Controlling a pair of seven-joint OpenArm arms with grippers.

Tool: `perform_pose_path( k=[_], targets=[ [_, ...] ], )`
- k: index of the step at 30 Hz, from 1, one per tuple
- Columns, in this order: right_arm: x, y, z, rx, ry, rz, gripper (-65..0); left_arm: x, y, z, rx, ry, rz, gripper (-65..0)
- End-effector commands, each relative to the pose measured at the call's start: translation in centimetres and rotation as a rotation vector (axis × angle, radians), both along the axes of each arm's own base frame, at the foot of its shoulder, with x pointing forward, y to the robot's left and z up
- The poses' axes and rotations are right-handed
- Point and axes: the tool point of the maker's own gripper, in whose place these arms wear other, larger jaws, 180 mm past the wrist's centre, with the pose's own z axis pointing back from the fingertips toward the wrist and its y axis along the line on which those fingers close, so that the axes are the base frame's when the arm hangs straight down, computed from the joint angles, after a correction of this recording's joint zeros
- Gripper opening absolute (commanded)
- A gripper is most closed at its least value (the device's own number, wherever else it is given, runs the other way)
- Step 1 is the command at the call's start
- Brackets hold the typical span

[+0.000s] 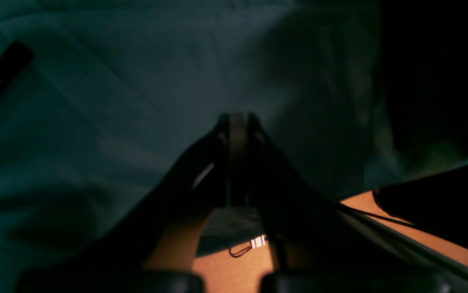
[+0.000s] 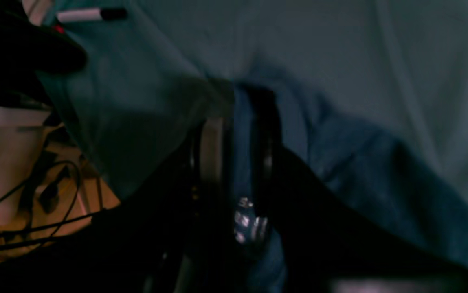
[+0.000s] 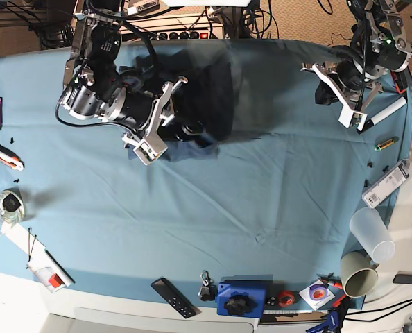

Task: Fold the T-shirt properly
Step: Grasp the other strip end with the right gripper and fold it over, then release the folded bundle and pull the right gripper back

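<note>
The dark navy T-shirt (image 3: 207, 82) lies bunched at the far middle of the teal table cloth (image 3: 261, 194). My right gripper (image 3: 195, 130) is at the shirt's near edge. In the right wrist view a fold of the T-shirt (image 2: 339, 162) runs up between the fingers (image 2: 211, 142), whose jaws stand a little apart around it; the right gripper (image 2: 240, 122) counts as open. My left gripper (image 3: 325, 96) hovers over bare cloth at the far right, away from the shirt. In the left wrist view the left gripper (image 1: 238, 120) is shut on nothing, above the table cloth (image 1: 115, 101).
A marker (image 3: 386, 111) lies by the left arm. Two cups (image 3: 369, 239) stand at the right edge. A remote (image 3: 173, 297) and a blue block (image 3: 239, 298) sit at the near edge. A power strip (image 3: 185, 31) and cables run along the far edge.
</note>
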Motion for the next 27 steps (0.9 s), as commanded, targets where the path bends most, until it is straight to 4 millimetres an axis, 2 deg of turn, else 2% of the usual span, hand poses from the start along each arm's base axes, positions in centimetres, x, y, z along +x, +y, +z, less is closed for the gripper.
perform_pose_path(
  k=[1,8,13,15,18,23,27],
  targets=[
    [0.4,0.4,1.3,0.035,-0.042,0.004,-52.7,0.3,-0.1,0.7,-0.002,-0.033,-0.005,-65.0],
    [0.9,0.2,2.1,0.067,-0.062,-0.006,-52.8,0.1,-0.1,0.6,-0.002,-0.029,-0.005,-65.0],
    [2.0,-3.5,2.4,0.061,-0.077,-0.131,-53.8,0.1,-0.1,0.6,-0.002,-0.029,-0.005,-65.0],
    [1.8,-5.3,1.9,0.043,-0.061,-0.191,-58.5,0.1,-0.1,0.6,-0.002,-0.029,-0.005,-65.0],
    [0.4,-7.7,0.4,0.007,-0.004,-0.254,-60.1,0.1,-0.1,0.6,-0.003,-0.030,-0.005,-65.0],
    [-2.4,-9.1,-2.1,-0.058,0.090,-0.267,-60.1,0.2,-0.1,0.7,-0.004,-0.037,-0.003,-65.0],
    [-3.5,-10.4,-4.1,-0.136,0.154,-0.303,-60.1,0.2,-0.1,0.7,-0.004,-0.037,-0.003,-65.0]
  ],
)
